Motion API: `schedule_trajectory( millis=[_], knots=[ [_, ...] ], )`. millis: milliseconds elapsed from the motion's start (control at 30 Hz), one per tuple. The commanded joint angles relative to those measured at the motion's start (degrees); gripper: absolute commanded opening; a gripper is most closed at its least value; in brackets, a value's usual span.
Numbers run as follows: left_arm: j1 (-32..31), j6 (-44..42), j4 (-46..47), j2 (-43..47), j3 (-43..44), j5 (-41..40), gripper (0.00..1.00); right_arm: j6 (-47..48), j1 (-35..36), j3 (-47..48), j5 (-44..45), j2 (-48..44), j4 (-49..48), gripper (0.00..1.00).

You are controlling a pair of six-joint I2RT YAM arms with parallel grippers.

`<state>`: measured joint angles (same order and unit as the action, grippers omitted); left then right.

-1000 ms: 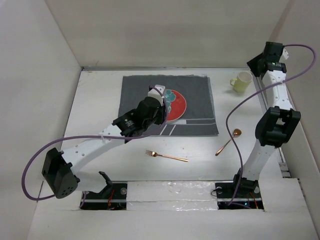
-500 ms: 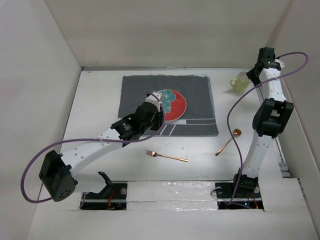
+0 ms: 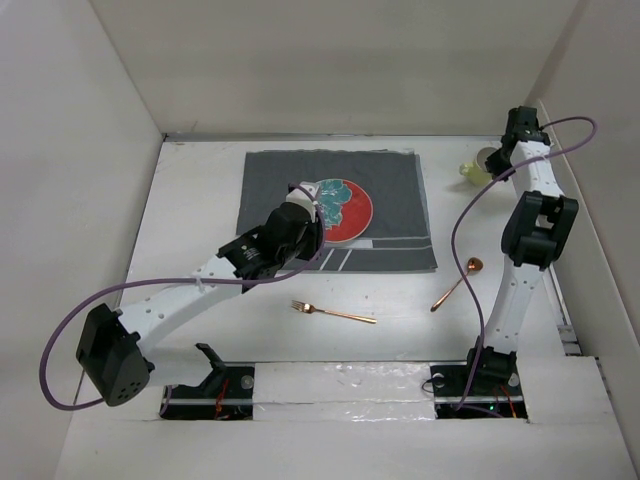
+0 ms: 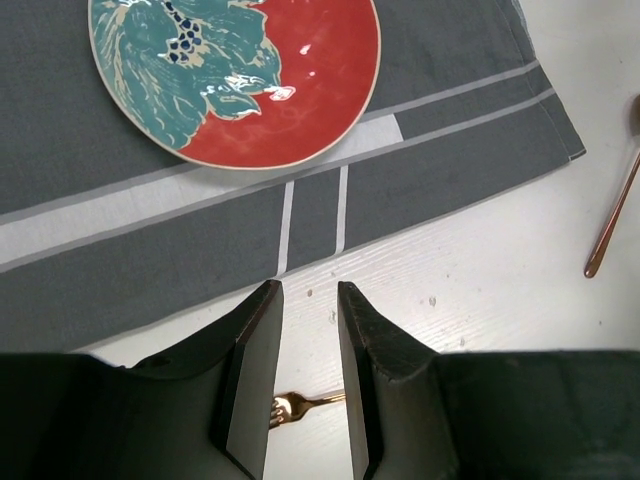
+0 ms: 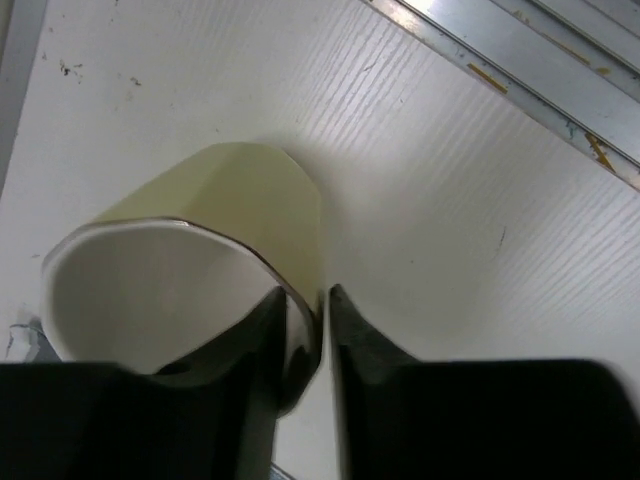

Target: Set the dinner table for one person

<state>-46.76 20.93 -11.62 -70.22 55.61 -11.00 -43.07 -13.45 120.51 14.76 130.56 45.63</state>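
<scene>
The white dinner table (image 3: 200,230) holds a dark grey striped placemat (image 3: 395,180) with a red and teal plate (image 3: 350,210) on it. My left gripper (image 3: 305,205) hovers above the mat's near edge, jaws slightly apart and empty. In the left wrist view the gripper (image 4: 305,292) is just short of the plate (image 4: 250,70), over the fork (image 4: 300,403). My right gripper (image 3: 497,160) is shut on the rim of the pale yellow mug (image 3: 471,170). In the right wrist view the gripper (image 5: 305,295) has one finger inside the mug (image 5: 220,210) and one outside.
A copper fork (image 3: 335,313) lies on the table in front of the mat. A copper spoon (image 3: 457,282) lies to its right, and also shows in the left wrist view (image 4: 612,225). White walls enclose the table, with a metal rail (image 5: 520,60) by the mug.
My right gripper came down and left onto the mug and closed on its rim. My left gripper barely moved.
</scene>
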Motion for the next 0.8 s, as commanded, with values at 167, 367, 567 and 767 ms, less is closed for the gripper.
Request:
schedule_trajectory(
  millis=[167, 367, 567, 767],
  knots=[
    [0.09, 0.52, -1.3, 2.01, 1.77, -1.21, 0.26, 1.41, 0.52, 3.95, -0.01, -2.58, -3.68, 0.0],
    [0.09, -0.8, -1.22, 1.05, 3.8, -3.05, 0.26, 6.85, 7.37, 4.46, -0.61, -9.37, -7.94, 0.0],
    [0.62, 0.34, -0.6, -1.24, 4.85, -4.46, 0.26, 9.49, 13.36, 11.24, -3.07, -5.68, -3.44, 0.0],
    [7.11, 4.9, 2.73, -0.27, 1.96, 2.91, 0.27, 9.41, 16.0, 15.01, -7.03, -1.9, -0.46, 0.0]
  ],
)
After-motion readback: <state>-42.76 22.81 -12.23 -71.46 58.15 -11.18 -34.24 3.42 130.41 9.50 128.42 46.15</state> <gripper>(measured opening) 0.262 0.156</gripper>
